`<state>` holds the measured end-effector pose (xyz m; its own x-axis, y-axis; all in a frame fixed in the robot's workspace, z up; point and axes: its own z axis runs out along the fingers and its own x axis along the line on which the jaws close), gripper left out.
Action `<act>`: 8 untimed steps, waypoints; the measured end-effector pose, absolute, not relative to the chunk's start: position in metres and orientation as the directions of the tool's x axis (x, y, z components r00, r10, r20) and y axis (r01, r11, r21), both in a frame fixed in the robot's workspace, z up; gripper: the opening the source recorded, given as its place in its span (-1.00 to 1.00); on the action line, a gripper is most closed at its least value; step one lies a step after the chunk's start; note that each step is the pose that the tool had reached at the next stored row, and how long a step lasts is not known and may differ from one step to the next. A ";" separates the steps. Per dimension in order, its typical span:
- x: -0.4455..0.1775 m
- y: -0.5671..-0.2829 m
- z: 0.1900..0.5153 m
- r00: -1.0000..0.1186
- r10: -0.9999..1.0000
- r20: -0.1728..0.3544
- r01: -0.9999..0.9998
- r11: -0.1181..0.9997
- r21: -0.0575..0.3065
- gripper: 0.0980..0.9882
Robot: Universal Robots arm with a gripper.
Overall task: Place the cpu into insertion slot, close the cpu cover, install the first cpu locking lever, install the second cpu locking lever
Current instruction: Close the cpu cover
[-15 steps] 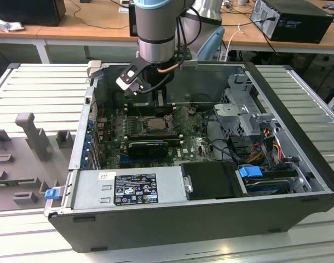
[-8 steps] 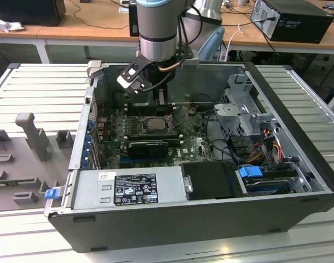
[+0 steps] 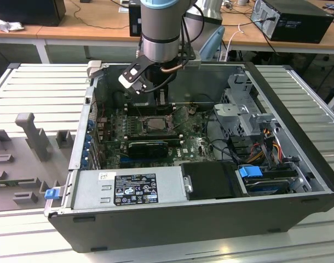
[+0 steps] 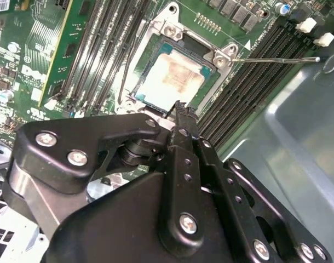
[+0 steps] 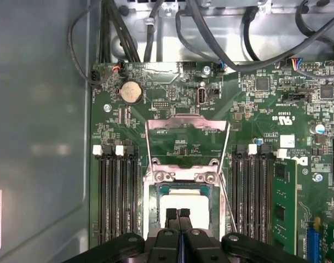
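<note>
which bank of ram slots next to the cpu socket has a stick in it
The bank away from the grey case wall: a green memory module stands in its outermost slot. The other bank, by the wall, is empty.

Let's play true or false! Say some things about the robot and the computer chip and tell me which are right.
1. The cpu lies in the insertion slot. True.
2. The cpu cover is shut over the chip. False: it is swung open, off the chip.
3. The gripper has its fingers shut and holds nothing. True.
4. The gripper is far off to one side of the cpu. False: it is right above it.
</note>
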<state>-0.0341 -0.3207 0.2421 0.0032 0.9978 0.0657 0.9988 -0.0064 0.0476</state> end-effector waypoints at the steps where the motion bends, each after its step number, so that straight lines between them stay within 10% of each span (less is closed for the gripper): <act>1: -0.034 -0.321 0.243 0.003 0.998 0.066 0.999 -0.006 0.048 -0.98; 8: -0.028 -0.321 0.245 0.003 0.998 0.066 0.999 -0.006 0.047 -0.98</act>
